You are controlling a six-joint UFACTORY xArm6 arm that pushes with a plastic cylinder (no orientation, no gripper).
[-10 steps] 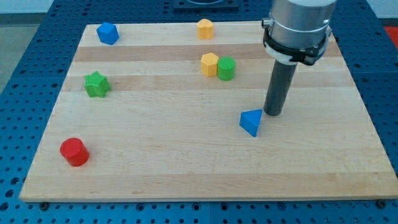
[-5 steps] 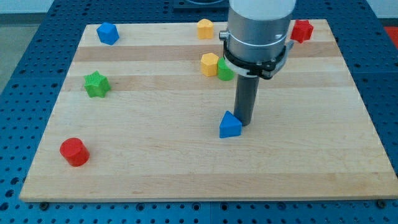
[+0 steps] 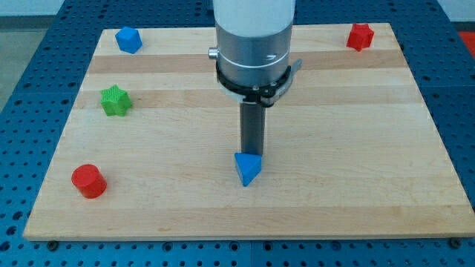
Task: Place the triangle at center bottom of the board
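- The blue triangle [image 3: 248, 167] lay a little below the middle of the wooden board [image 3: 356, 185], close to the board's left-right centre, with one corner pointing toward the view's bottom.
- My tip [image 3: 252, 153] sat at the triangle's 12 o'clock, touching or all but touching its upper edge; the exact contact could not be made out.
- There was no claw to report: the arm ended in a plain dark rod [image 3: 252, 130], hanging from a wide grey cylinder [image 3: 253, 41] that covered the board's upper middle and hid whatever lay behind it.
- From the triangle toward 6 o'clock, only bare wood ran to the board's bottom edge; no block stood in that stretch.
- A red cylinder [image 3: 89, 181] stood well apart at about 9 o'clock, near the bottom left corner.
- A green star-shaped block [image 3: 115, 100] lay at about 10 o'clock, near the left edge.
- A blue block [image 3: 128, 39], roughly pentagonal, lay at the top left corner.
- A red star-like block [image 3: 361, 35] lay at about 1 o'clock, at the top right corner.
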